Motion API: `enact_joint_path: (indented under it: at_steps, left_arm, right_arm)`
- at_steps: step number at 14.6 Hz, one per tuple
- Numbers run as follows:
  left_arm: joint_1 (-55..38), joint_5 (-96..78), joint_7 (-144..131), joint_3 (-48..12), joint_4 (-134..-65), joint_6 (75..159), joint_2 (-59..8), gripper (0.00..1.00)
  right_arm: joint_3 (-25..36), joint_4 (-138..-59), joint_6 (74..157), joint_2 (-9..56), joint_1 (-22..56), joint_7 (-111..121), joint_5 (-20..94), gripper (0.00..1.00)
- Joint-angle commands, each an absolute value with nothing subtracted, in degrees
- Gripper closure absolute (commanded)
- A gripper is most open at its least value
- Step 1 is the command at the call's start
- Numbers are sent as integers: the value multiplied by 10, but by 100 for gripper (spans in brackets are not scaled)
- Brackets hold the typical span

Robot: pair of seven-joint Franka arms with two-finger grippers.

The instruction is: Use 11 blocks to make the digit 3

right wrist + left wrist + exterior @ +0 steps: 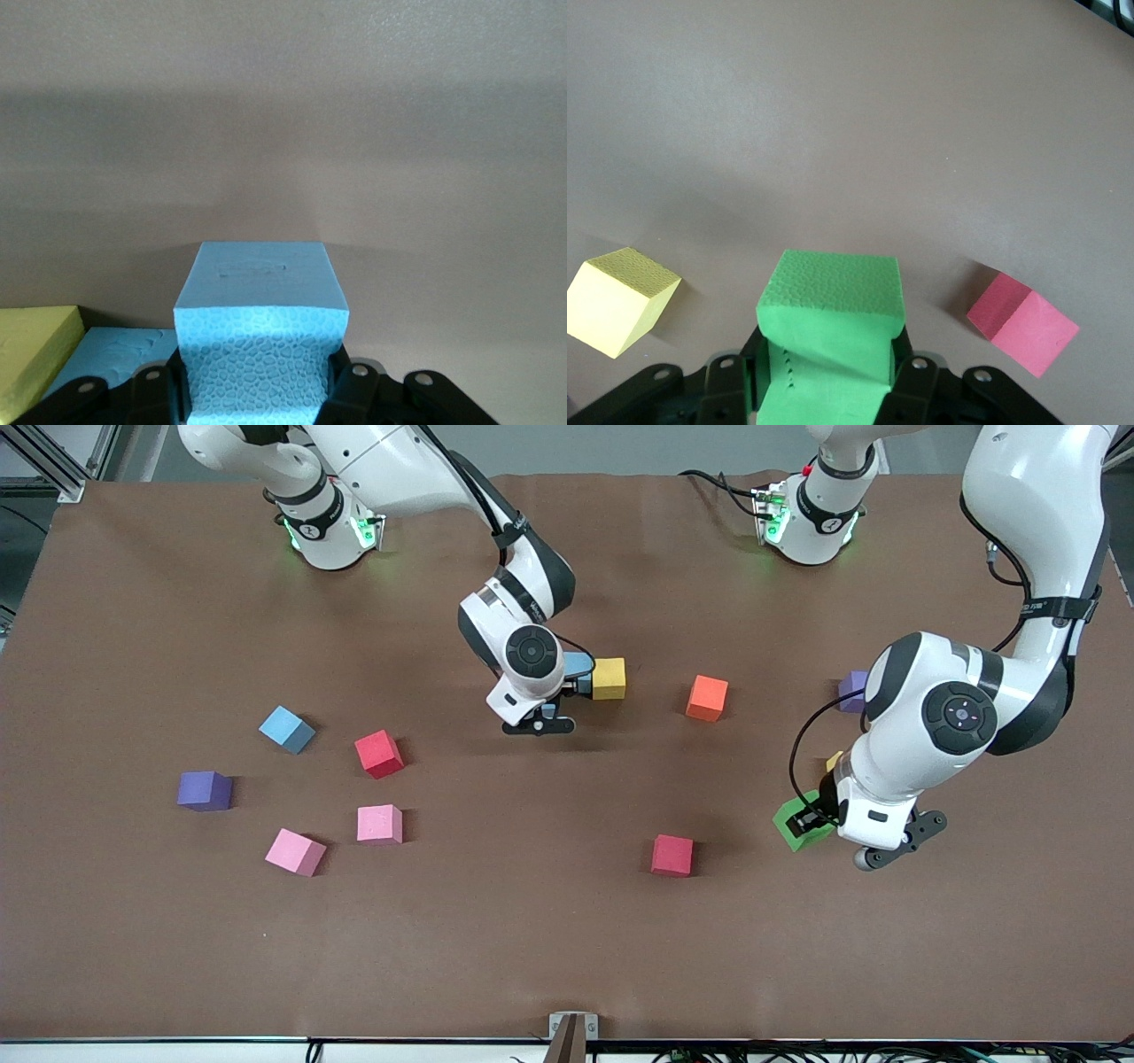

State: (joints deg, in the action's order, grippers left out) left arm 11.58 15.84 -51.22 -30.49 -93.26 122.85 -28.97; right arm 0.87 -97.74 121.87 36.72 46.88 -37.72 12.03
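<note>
The brown desk (133, 957) carries loose cubes. Toward the right arm's end lie a light blue cube (286, 729), a red cube (379, 754), a purple cube (205, 790) and two pink cubes (379, 824) (295, 852), all apart from one another. Near the middle sit an orange cube (706, 697) and, nearer the front camera, a second red cube (672, 856). A second purple cube (852, 691) shows partly past the left arm's wrist.

The right pincer (257, 372) is clenched on a light blue block (259, 332), its fingers pressing two opposite faces. In the right wrist view another light blue surface (115, 354) lies just beside it, next to a yellow cube (609, 678); whether they touch I cannot tell.

The left pincer (828, 372) grasps the green block (830, 328) between its fingers, toward the left arm's end of the desk. A second yellow cube (620, 301) lies near it, and the second red cube lies near it too, neither touching it
</note>
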Motion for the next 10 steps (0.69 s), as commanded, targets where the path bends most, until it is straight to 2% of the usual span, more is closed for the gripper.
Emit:
enact_joint_path:
  at_steps: [1, 2, 4, 7, 10]
  left_arm:
    - [119, 163, -510, -310, -928, 1215, -284, 71]
    - [119, 163, -510, -310, -928, 1215, -284, 71]
    - [119, 163, -510, -309, -928, 1215, -284, 71]
    - [118, 163, -510, -310, -928, 1215, -284, 71]
    - [118, 163, -510, -310, -928, 1215, -284, 71]
  right_arm:
    - [9, -997, 1216, 353, 472, -408, 112, 4]
    - [9, -996, 1217, 352, 473, -417, 113, 0]
    - [9, -993, 1217, 349, 472, -422, 116, 0]
    - [11, -989, 1216, 310, 464, -448, 115, 0]
    - [32, -982, 1209, 257, 422, -454, 113, 0]
